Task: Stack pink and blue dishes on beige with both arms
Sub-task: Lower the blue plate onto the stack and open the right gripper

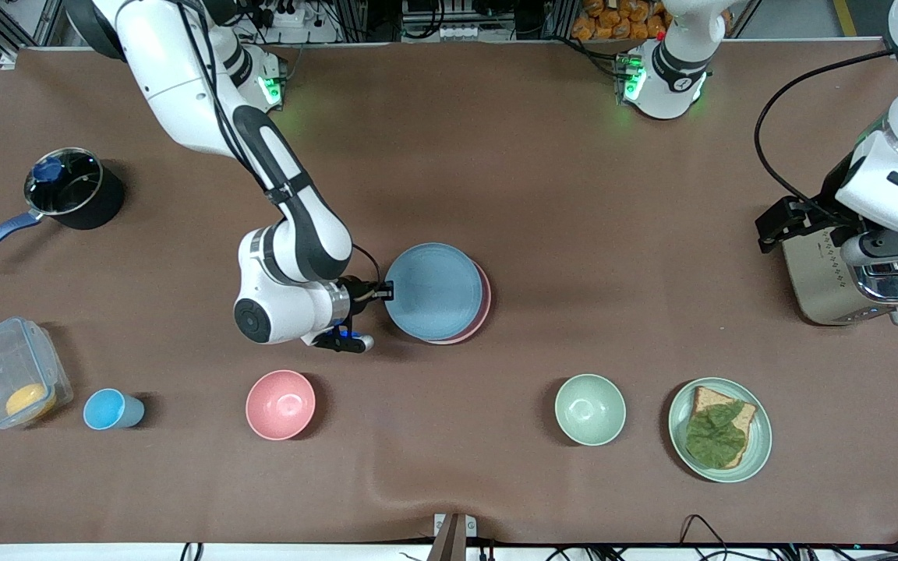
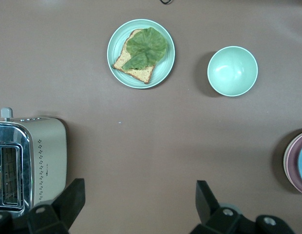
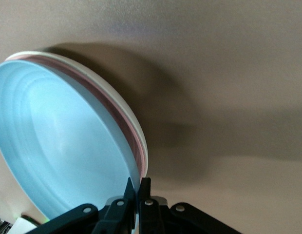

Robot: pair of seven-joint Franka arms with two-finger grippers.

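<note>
The light blue plate (image 1: 433, 290) lies over the pale pink plate (image 1: 484, 305) at the table's middle, shifted a little toward the right arm's end. My right gripper (image 1: 385, 292) is shut on the blue plate's rim. In the right wrist view its fingers (image 3: 137, 181) pinch that rim of the blue plate (image 3: 58, 141). The pink plate (image 3: 122, 122) shows just under it, with the beige plate's pale edge (image 3: 100, 82) beneath. My left gripper (image 1: 778, 224) hangs open and empty beside the toaster (image 1: 846, 280). Its fingers (image 2: 140, 195) are spread wide over bare table.
Along the front edge stand a clear box (image 1: 11, 372), a small blue cup (image 1: 110, 409), a deep pink bowl (image 1: 281, 404), a green bowl (image 1: 590, 409) and a green plate (image 1: 757, 448) with toast. A black pot (image 1: 75, 188) sits toward the right arm's end.
</note>
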